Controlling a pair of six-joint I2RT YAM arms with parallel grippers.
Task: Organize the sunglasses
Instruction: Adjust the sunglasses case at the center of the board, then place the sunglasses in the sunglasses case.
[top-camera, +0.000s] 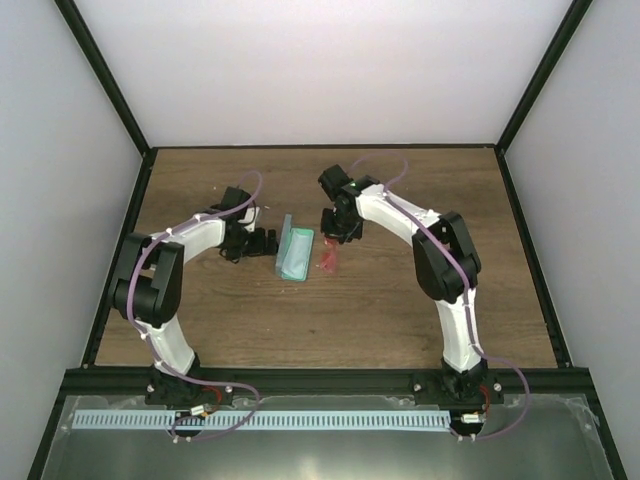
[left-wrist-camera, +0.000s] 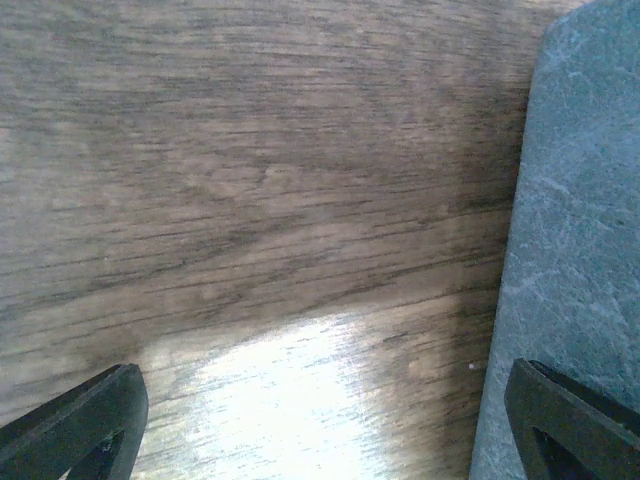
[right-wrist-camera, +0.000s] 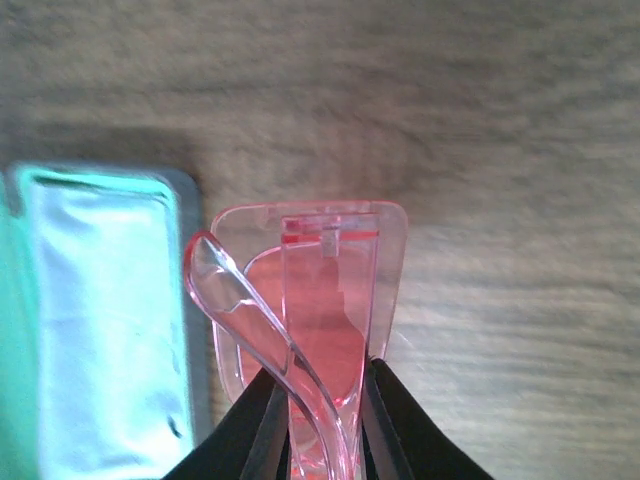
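Looks like the pick-up step, with nothing stowed yet. Pinching the sunglasses (right-wrist-camera: 325, 300) with the right fingers (right-wrist-camera: 248, 432), pressed in from both sides on the folded frame at its close end. Holding the left fingers (left-wrist-camera: 85, 420) spread wide above bare tabletop (left-wrist-camera: 250, 200), with one tip over the edge of the case (left-wrist-camera: 580, 200), gripping nothing. Cannot tell from any view whether lifted clear of the wood or resting on it.

Found just right of the open case, around the middle of the tabletop. Sitting beside the case, not in it; close by, though cannot tell if touching.

Calls next, probably, for a small lift, a short carry left, and a lowering into the open case, lined up lengthwise with it. Needs care with the light blue cloth (right-wrist-camera: 100, 330) lying inside: better to set down on top than to bunch it up. Might help to steady the case wall with the left fingers during the lowering.

Made of translucent red-pink plastic, thin in the frame, slim in the arms, folded flat. Lets the wood grain show through the lens. Curves pale and glassy at one arm tip, crossing to the left of the frame. Likely light, slippery and a little flexible; worth only a gentle squeeze.
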